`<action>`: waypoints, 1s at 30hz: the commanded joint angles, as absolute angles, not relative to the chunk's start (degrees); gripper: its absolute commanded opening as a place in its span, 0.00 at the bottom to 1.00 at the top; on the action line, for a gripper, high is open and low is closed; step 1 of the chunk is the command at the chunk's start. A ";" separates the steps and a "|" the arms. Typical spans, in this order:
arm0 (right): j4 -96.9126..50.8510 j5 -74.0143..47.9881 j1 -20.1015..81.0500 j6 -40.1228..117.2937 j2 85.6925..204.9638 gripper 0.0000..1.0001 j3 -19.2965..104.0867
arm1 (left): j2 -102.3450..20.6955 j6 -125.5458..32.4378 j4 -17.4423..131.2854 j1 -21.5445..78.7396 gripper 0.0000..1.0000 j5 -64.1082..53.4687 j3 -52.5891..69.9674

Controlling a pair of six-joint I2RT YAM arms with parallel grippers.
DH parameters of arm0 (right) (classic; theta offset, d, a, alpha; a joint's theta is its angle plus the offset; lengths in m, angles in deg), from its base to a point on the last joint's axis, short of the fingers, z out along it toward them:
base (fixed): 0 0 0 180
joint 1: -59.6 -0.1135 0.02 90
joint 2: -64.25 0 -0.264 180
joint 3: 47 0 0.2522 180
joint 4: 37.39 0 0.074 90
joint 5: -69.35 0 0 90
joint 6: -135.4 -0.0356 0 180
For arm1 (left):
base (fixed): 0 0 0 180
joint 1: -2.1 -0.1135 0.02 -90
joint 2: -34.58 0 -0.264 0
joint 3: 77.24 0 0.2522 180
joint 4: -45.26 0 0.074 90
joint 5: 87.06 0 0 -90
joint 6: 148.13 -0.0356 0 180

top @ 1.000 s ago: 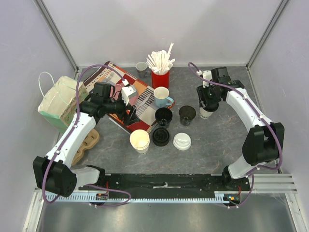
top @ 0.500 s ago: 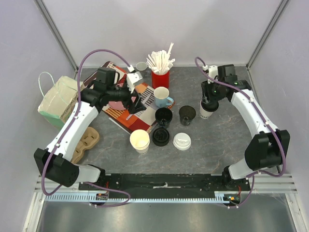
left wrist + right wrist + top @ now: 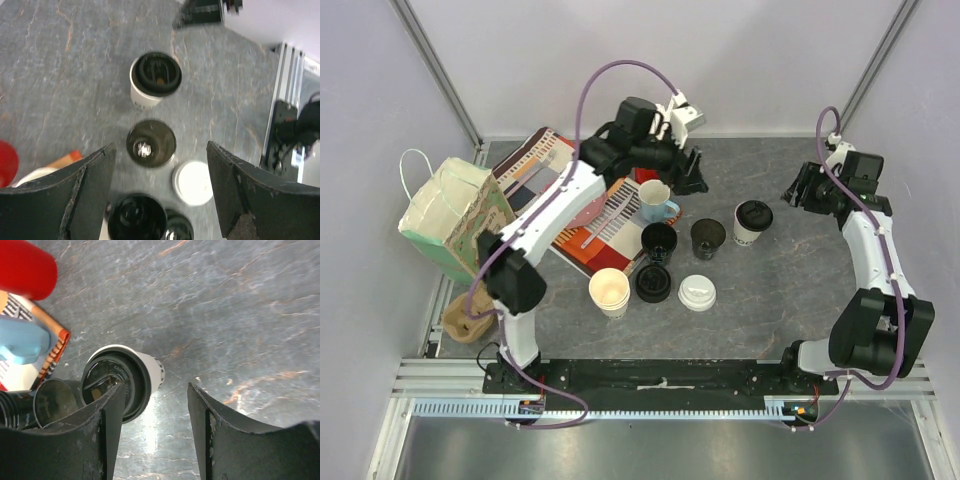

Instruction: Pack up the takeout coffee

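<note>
Cup (image 3: 150,369) w/ black lid (image 3: 115,382); R gripper (image 3: 156,392) apart.

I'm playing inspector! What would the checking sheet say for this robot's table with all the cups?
Surface: grey marbled tabletop, no spills seen.
Job's things: black-lidded coffee cup upright; open coffee cup beside it; white lid lying loose.
Clutter: blue mug, black mug, beige paper cup, patterned placemat, paper bag, cardboard cup carrier.
Pincers: left pincer open above the cups, holding nothing; right pincer open beside the lidded cup, holding nothing.
Cables: purple cables loop along both arms, above the cups.
Surroundings: pale walls, metal rail.
</note>
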State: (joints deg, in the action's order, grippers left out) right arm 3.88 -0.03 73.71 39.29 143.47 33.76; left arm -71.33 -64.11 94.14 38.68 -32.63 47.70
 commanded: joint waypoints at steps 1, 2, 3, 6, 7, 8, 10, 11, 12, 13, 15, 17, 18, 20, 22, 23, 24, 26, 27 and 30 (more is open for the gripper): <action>-2.35 6.42 73.49 35.65 144.32 0.61 31.01 | -81.59 -49.55 89.52 41.73 0.80 -28.61 58.65; -2.97 6.68 73.49 35.30 144.32 0.61 30.40 | -83.26 -48.48 89.26 42.26 0.80 -28.52 59.99; -3.67 7.11 73.49 34.16 144.40 0.61 29.35 | -86.59 -47.33 88.48 42.53 0.80 -28.44 60.96; -5.52 8.35 73.40 33.18 145.63 0.60 28.46 | -90.73 -44.34 86.63 43.49 0.80 -26.77 63.17; -5.52 8.09 73.49 33.27 146.50 0.60 28.46 | -91.71 -44.07 85.49 43.84 0.80 -26.16 63.61; -5.61 8.00 73.49 33.36 147.03 0.59 28.46 | -92.33 -43.72 85.05 44.37 0.80 -25.11 63.87; -6.05 8.96 73.40 32.92 148.26 0.56 28.55 | -94.17 -42.41 83.56 44.72 0.78 -25.09 64.31; -6.14 9.14 73.31 32.75 148.62 0.55 28.64 | -94.70 -42.05 83.20 44.90 0.77 -25.44 64.40; -6.14 9.23 73.23 32.83 149.14 0.54 28.81 | -95.23 -41.27 82.85 45.07 0.77 -25.62 64.57; -6.14 9.23 73.14 32.92 149.24 0.54 28.81 | -96.02 -40.91 82.15 45.08 0.76 -25.62 64.75; -6.31 9.23 72.87 33.01 149.85 0.53 28.81 | -96.90 -40.21 81.53 45.43 0.74 -25.71 64.93; -6.31 9.49 72.26 33.18 150.29 0.51 28.72 | -98.04 -39.85 81.09 45.60 0.72 -26.06 64.93; -6.31 9.58 71.91 33.18 150.64 0.51 28.72 | -98.31 -39.68 81.09 45.78 0.72 -26.15 65.02; -6.14 9.58 71.29 33.53 150.91 0.49 28.64 | -99.10 -39.33 80.82 45.78 0.71 -26.06 64.93; -6.05 9.14 71.11 33.97 150.56 0.46 28.46 | -99.45 -38.97 80.65 45.87 0.70 -25.89 64.84; -5.96 8.88 71.11 33.97 150.29 0.46 28.37 | -99.80 -38.89 80.47 45.78 0.70 -25.80 64.75; -5.87 8.53 71.11 34.06 149.94 0.46 28.29 | -99.98 -38.62 80.38 45.87 0.70 -25.89 64.75; -5.79 8.53 71.11 34.24 149.85 0.46 28.20 | -100.50 -38.18 80.38 45.78 0.69 -26.15 64.75; -5.70 8.79 70.94 34.15 150.03 0.46 28.28 | -100.94 -37.75 80.38 45.87 0.69 -26.32 64.67; -5.52 9.05 70.50 34.41 150.47 0.45 28.55 | -101.21 -36.69 79.95 45.78 0.66 -26.50 63.79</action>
State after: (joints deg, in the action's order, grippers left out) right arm -3.88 7.99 71.00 33.63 150.64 28.43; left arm -100.20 -40.24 82.44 45.47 -26.12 62.49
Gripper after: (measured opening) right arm 0.458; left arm 0.676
